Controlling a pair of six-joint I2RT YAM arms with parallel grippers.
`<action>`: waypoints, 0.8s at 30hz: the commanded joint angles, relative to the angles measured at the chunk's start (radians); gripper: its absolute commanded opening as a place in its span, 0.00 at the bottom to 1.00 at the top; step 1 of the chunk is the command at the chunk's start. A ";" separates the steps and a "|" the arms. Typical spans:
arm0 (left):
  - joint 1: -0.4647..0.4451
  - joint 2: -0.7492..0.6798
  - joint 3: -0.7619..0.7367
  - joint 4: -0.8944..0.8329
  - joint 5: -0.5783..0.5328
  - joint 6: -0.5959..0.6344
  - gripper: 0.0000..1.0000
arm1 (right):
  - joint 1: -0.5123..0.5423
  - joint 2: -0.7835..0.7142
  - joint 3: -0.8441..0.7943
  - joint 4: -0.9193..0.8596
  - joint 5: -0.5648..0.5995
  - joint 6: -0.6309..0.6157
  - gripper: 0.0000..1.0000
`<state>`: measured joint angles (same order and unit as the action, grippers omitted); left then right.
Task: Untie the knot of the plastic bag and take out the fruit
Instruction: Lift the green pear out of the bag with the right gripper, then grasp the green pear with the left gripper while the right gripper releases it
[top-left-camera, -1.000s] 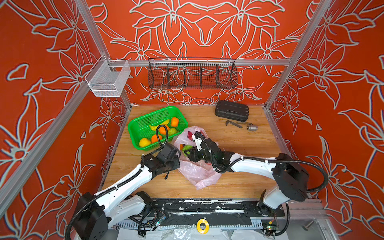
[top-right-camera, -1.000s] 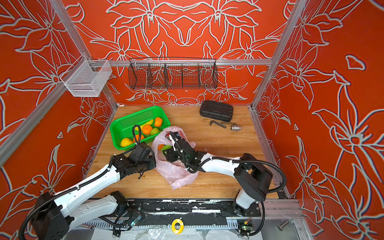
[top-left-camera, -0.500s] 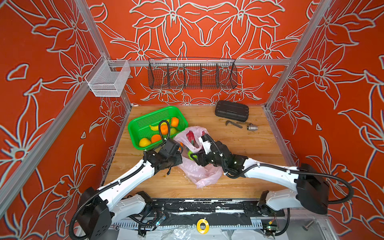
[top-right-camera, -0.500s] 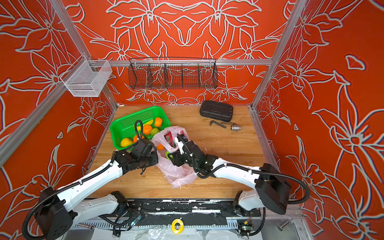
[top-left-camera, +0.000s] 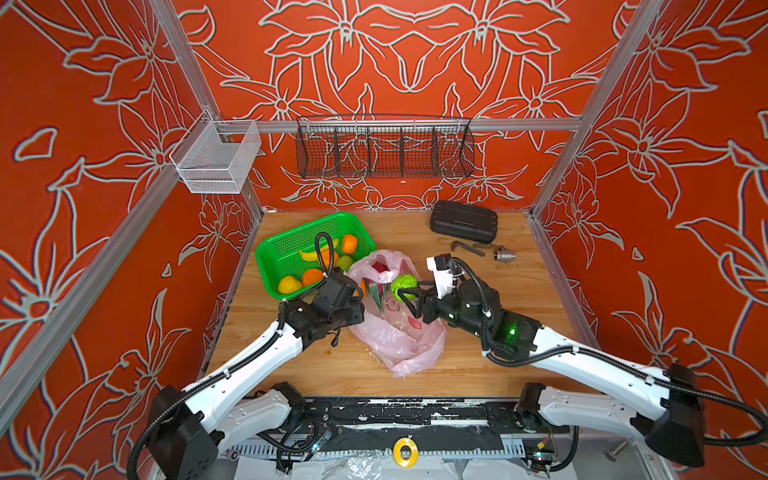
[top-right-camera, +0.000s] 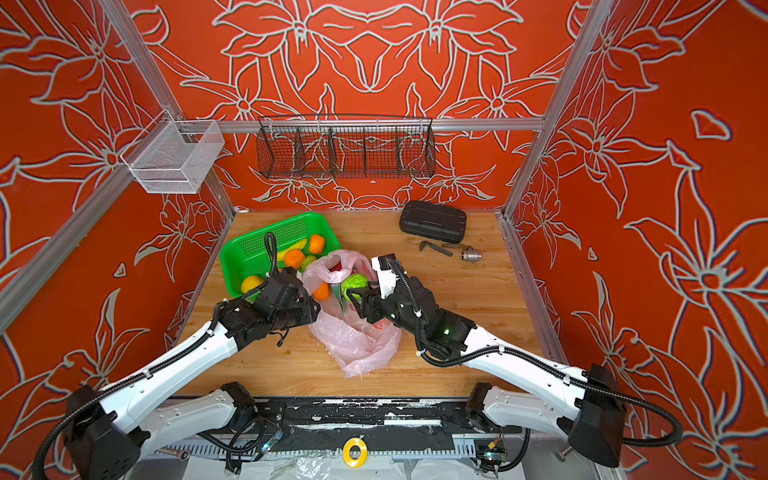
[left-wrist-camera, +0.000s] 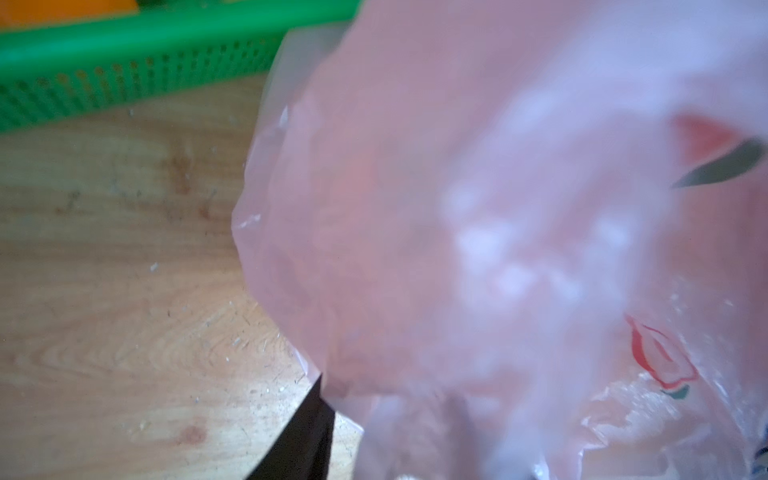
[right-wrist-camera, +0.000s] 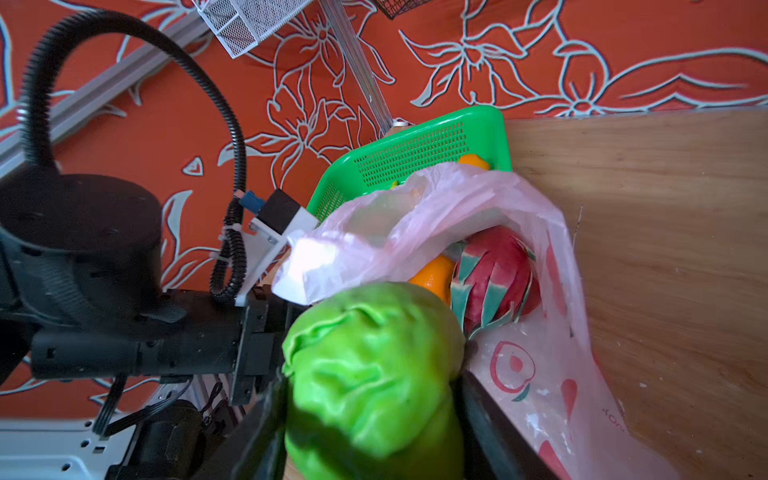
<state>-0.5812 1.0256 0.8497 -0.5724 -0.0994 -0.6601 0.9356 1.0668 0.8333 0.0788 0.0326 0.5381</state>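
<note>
1. We see a left arm (top-left-camera: 257, 365) and a right arm (top-left-camera: 590, 365), both with glossy white shells and black joints.
2. We note a black corrugated cable (right-wrist-camera: 238, 141) looping over each wrist.
3. We see a green light (top-left-camera: 512, 331) glowing on the right arm's black joint.
4. We see black fingers on the right gripper (top-left-camera: 405, 294) and a white camera bracket (top-left-camera: 441, 276) on its wrist.

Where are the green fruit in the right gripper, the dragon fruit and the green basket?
green fruit (right-wrist-camera: 374, 365): right wrist view, its lumpy front face.
dragon fruit (right-wrist-camera: 496, 262): right wrist view, pink skin between scales.
green basket (top-left-camera: 305, 237): a top view, perforated far wall.
</note>
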 joint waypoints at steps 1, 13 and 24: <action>0.006 -0.068 0.050 0.103 -0.031 0.140 0.47 | -0.029 -0.021 0.072 -0.027 -0.003 0.022 0.56; 0.003 0.056 0.268 0.387 0.234 0.526 0.55 | -0.226 -0.083 0.172 -0.118 -0.117 0.117 0.55; -0.051 0.215 0.325 0.761 0.447 0.826 0.62 | -0.476 -0.103 0.221 -0.099 -0.322 0.354 0.55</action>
<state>-0.6189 1.2118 1.1484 0.0219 0.2539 0.0383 0.4984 0.9901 1.0206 -0.0425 -0.1982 0.7906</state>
